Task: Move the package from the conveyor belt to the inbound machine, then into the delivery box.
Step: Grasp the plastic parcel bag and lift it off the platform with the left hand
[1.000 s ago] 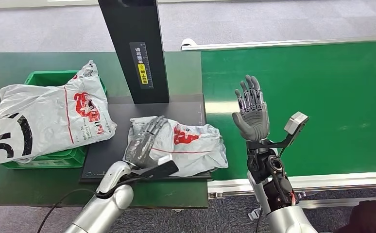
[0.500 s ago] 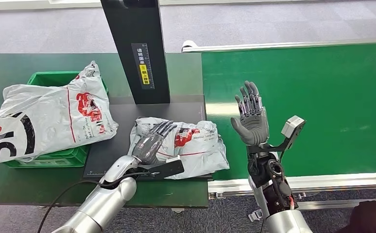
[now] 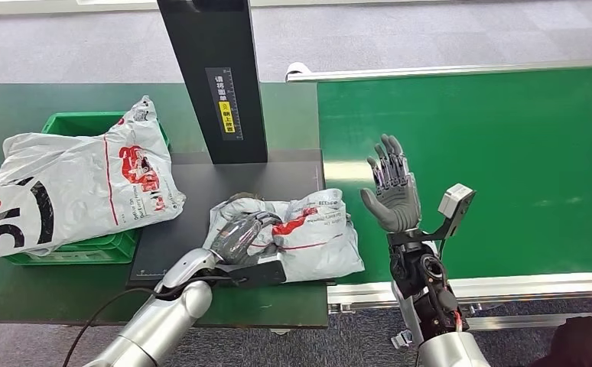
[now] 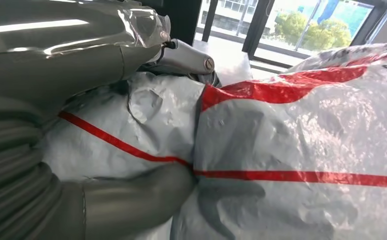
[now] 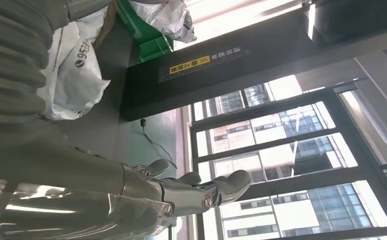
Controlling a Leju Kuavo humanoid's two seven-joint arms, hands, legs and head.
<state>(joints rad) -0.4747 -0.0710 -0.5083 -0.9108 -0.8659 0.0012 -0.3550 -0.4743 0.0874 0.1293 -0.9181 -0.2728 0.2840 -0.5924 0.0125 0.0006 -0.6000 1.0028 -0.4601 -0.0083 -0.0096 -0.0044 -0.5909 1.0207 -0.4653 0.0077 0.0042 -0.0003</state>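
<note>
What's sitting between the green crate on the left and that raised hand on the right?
In the head view, between the green crate and the raised right hand lies the black machine platform, with a white-and-red package on it, gripped by the left hand.

Grey carpet floor (image 3: 63, 42), big windows (image 5: 281, 145) w/ daylight.

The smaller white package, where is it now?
In the head view the smaller white package lies on the black platform, below the black column, gripped by the left hand, beside the conveyor belt.

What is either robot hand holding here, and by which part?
The left robot hand grips the grey-white plastic mailer package by its bunched left end. The right robot hand holds nothing.
</note>
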